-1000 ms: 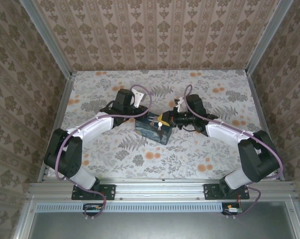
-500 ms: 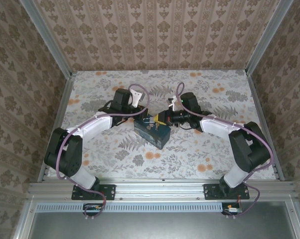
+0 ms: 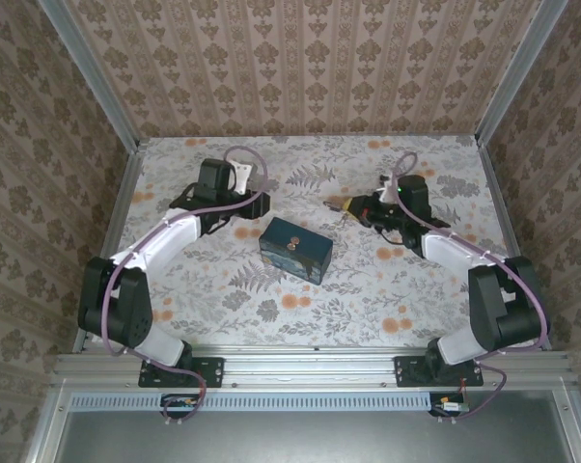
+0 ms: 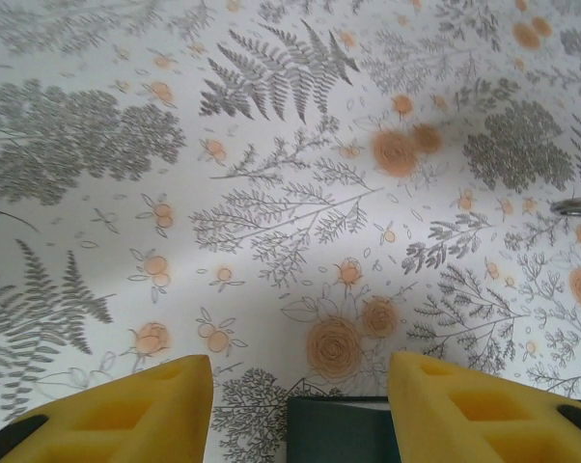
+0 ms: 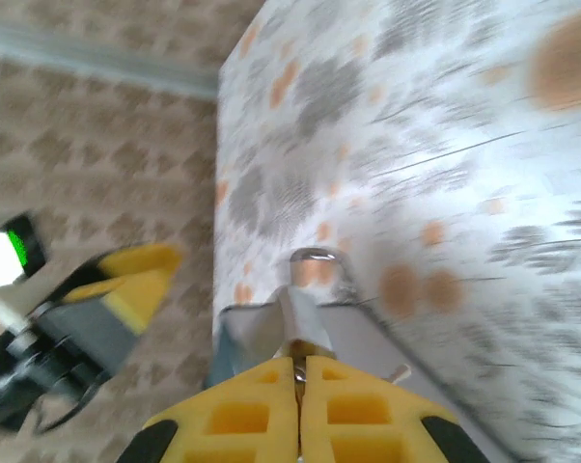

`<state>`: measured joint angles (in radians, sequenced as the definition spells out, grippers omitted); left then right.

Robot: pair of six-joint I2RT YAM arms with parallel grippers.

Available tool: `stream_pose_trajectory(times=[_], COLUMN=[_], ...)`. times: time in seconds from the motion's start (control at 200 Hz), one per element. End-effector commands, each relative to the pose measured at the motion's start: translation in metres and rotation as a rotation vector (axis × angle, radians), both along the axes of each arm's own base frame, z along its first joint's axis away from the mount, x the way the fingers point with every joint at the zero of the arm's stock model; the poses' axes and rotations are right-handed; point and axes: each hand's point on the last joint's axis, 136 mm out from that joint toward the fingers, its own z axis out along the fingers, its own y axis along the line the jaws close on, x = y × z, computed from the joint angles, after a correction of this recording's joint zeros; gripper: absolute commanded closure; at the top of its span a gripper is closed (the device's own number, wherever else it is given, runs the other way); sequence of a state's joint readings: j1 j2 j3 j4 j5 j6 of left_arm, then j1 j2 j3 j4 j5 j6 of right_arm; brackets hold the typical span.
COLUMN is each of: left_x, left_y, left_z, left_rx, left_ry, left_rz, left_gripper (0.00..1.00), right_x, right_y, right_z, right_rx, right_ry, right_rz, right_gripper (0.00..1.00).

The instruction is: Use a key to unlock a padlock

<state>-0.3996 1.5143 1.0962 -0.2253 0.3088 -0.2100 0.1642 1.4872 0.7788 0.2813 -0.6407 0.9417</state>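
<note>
From above, the left end effector (image 3: 260,204) sits over the flowered bench (image 3: 368,289), just up and left of a dark blue box (image 3: 295,249) and clear of it. The right end effector (image 3: 348,205) is up and right of the box, also clear of it, with its yellow tips pointing left. The 2 end effectors face each other across a gap above the box's far side. Whatever sits at the right tips is too small to make out here.

From the left wrist, the 2 yellow fingers (image 4: 136,410) stand spread well apart with nothing between them but the bench. A dark edge of the box shows low in the gap. A thin bright metal bit (image 4: 575,204) pokes in at the right edge, and what it is cannot be told.

From the right wrist, the picture is blurred. The 2 yellow pads (image 5: 242,420) are pressed together, and at their seam they pinch a thin dark sliver that appears to be the key (image 5: 296,369). Right in front of the tips is the padlock (image 5: 283,323), a grey body with its thin loop (image 5: 316,257) pointing away from the pads, held off the bench. Whether the loop is sprung free cannot be told. A yellow finger of the left end effector (image 5: 141,280) shows to the left, apart from the padlock.
</note>
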Motion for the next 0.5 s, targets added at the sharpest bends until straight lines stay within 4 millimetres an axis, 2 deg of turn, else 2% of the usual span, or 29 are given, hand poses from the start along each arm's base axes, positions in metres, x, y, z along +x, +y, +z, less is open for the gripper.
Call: stream_pose_trajectory(times=[0.0,0.065,0.175,0.215,0.24,0.26,0.35,0.46,0.495], left_x=[-0.009,-0.015,-0.031,-0.04,-0.047,-0.052,-0.078,-0.107,-0.114], left_y=[0.012,0.02,0.037,0.043,0.046,0.049,0.059,0.058,0.057], left_z=[0.013,0.01,-0.006,-0.014,-0.019,-0.023,-0.035,-0.044,-0.047], left_rx=[0.024,0.045,0.097,0.116,0.126,0.136,0.175,0.157,0.144], left_ry=[0.007,0.026,0.092,0.123,0.143,0.159,0.217,0.281,0.304], left_rz=[0.043,0.075,0.144,0.166,0.174,0.18,0.191,0.167,0.16], left_gripper=[0.48,0.47,0.45,0.44,0.44,0.44,0.44,0.43,0.44], right_x=[-0.009,-0.016,-0.025,-0.029,-0.03,-0.032,-0.038,-0.044,-0.044], right_y=[-0.048,-0.062,-0.072,-0.073,-0.074,-0.074,-0.081,-0.102,-0.103], right_z=[-0.065,-0.091,-0.118,-0.124,-0.125,-0.126,-0.116,-0.089,-0.08], right_rx=[-0.134,-0.143,-0.163,-0.177,-0.182,-0.19,-0.284,-0.52,-0.599], right_ry=[0.15,0.207,0.258,0.272,0.275,0.276,0.25,0.18,0.146], right_rz=[-0.148,-0.175,-0.187,-0.179,-0.171,-0.157,-0.12,-0.084,-0.059], right_gripper=[0.97,0.96,0.9,0.85,0.78,0.69,0.5,0.47,0.48])
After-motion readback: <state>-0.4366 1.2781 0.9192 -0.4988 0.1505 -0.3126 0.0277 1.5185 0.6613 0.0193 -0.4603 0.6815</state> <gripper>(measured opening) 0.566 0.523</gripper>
